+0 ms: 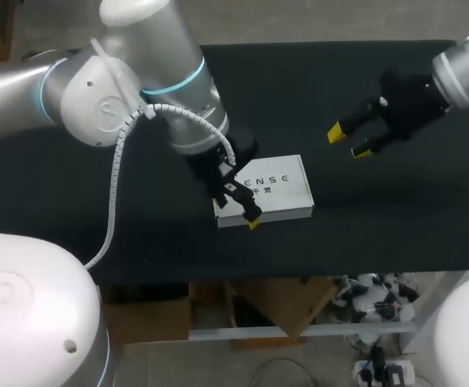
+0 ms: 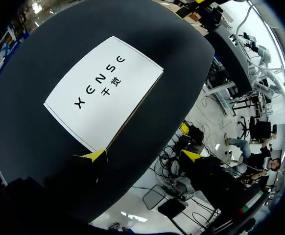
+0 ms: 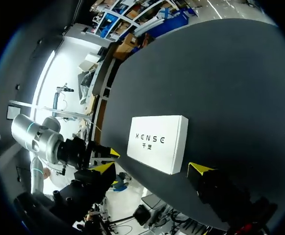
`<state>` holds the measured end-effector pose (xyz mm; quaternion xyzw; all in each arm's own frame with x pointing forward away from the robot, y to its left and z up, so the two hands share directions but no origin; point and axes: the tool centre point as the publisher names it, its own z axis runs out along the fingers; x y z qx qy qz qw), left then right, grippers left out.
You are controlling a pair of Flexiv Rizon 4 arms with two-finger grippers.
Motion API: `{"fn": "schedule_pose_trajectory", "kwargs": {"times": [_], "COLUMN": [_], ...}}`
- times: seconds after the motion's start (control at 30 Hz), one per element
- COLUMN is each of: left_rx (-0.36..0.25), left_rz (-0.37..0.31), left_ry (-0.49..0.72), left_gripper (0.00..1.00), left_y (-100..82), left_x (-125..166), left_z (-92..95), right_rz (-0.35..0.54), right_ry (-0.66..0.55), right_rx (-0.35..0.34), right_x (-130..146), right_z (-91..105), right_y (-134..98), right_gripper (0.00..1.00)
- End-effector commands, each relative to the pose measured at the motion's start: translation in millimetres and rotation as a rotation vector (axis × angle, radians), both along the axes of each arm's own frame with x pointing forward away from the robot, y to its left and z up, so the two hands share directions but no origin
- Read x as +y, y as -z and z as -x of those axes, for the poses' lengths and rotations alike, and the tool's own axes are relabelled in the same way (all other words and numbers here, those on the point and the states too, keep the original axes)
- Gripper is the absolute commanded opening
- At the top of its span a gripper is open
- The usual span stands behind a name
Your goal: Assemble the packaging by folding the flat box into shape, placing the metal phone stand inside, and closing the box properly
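The white box (image 1: 271, 189) is lying flat on the black table (image 1: 396, 234), near the edge closest to the robot and about halfway along it. It is already looking folded into shape with its lid down: the top face is showing whole, and low side walls are showing under it. The metal phone stand is not showing anywhere on the table, so it is probably inside already, but the closed lid is hiding this and it cannot be checked. By this judgement the folding, the loading and most of the closing are done. What is left is perhaps only to press the lid fully home and to take the arms away. The left gripper (image 1: 238, 203) is standing at the box's corner that is facing the near edge, with its fingers spread wide and holding nothing. One yellow tip is touching or almost touching that corner, and the other is hanging beside the box toward the table's near edge. The right gripper (image 1: 350, 141) is hovering above the bare table toward the right edge, well apart from the box, its fingers also spread and empty. Room is generous behind the box and on its right side. On the near side the strip of table is narrow, so any push toward the robot is risking to slide the box off.
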<state>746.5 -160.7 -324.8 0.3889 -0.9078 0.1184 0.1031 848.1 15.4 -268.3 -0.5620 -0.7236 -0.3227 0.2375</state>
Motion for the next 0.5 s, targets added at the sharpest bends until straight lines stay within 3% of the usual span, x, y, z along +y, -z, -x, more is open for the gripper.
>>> {"fn": "schedule_pose_trajectory", "kwargs": {"times": [0.03, 0.4, 0.5], "left_rx": [0.017, 0.042, 0.041], "left_rz": [-0.069, -0.119, -0.133], "left_ry": [-0.073, -0.310, -0.405], "left_gripper": [1.00, 1.00, 1.00], "left_y": [3.3, 7.8, 9.8], "left_x": [-20, -44, -48], "left_z": [7.9, 42.3, 53.3], "right_rz": [-0.042, -0.052, -0.017], "right_ry": [0.037, -0.076, -0.077], "right_rx": [-0.133, -0.376, -0.374], "right_x": [-20, -56, -59], "right_z": [6.0, -2.9, -6.3], "right_y": [-7, -5, -4], "right_gripper": [1.00, 1.00, 1.00]}}
